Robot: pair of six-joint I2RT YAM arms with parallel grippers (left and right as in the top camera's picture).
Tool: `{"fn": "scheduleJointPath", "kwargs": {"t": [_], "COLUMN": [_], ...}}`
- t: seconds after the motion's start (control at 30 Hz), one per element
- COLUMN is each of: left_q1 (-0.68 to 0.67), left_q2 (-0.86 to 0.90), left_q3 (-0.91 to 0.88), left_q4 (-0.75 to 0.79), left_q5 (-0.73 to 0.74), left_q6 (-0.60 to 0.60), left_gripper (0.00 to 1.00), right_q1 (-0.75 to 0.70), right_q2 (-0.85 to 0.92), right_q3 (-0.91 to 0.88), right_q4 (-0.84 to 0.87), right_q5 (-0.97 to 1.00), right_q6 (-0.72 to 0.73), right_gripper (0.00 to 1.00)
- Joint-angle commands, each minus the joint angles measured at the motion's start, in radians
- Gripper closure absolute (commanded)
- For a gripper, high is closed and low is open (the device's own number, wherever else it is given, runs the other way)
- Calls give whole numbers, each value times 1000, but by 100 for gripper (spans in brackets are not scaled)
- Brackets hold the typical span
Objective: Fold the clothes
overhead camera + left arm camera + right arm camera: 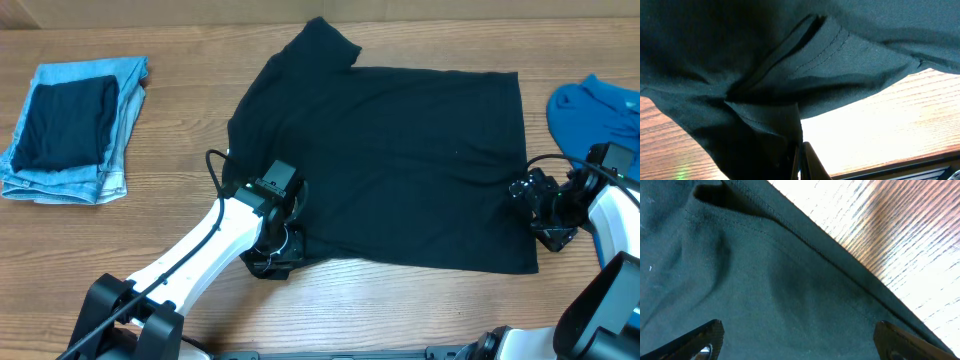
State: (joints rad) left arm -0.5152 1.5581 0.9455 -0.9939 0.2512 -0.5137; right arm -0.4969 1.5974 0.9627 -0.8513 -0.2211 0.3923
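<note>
Two grippers tend the large black short-sleeved T-shirt (400, 150) spread across the wooden table (180, 130). The left gripper (272, 250) is clamped on its near-left edge, apparently to lift a fold. The right gripper (540, 205) straddles the right hem with jaws wide, likely ready to grasp.

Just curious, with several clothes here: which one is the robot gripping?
The large black short-sleeved T-shirt spread in the middle; the left claw pinches its edge. The folded light-blue jeans and bright blue garment lie aside.
</note>
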Motion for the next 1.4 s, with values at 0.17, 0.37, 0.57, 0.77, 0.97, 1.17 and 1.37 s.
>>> {"fn": "scheduleJointPath", "kwargs": {"t": [0.17,0.37,0.57,0.77,0.97,1.17,1.37], "left_q1": [4,4,4,4,4,4,4], "left_q2": [-5,-5,-5,-5,-5,-5,-5], "left_q3": [18,18,18,18,18,18,18], "left_q4": [3,3,5,6,31,31,31], "left_q5": [12,12,11,8,8,2,-4], "left_q6": [29,28,28,27,28,28,42], "left_gripper": [95,96,96,96,94,95,95], "right_q1": [-3,-3,-3,-3,-3,3,3], "right_q2": [-23,-23,-23,-23,-23,-23,-23], "right_q3": [5,5,5,5,5,5,5], "right_q4": [-23,-23,-80,-150,-214,-308,-321], "right_q5": [-5,-5,-5,44,130,272,370], "right_q6": [-3,-3,9,27,58,146,238], "right_gripper": [0,0,0,0,0,0,0]}}
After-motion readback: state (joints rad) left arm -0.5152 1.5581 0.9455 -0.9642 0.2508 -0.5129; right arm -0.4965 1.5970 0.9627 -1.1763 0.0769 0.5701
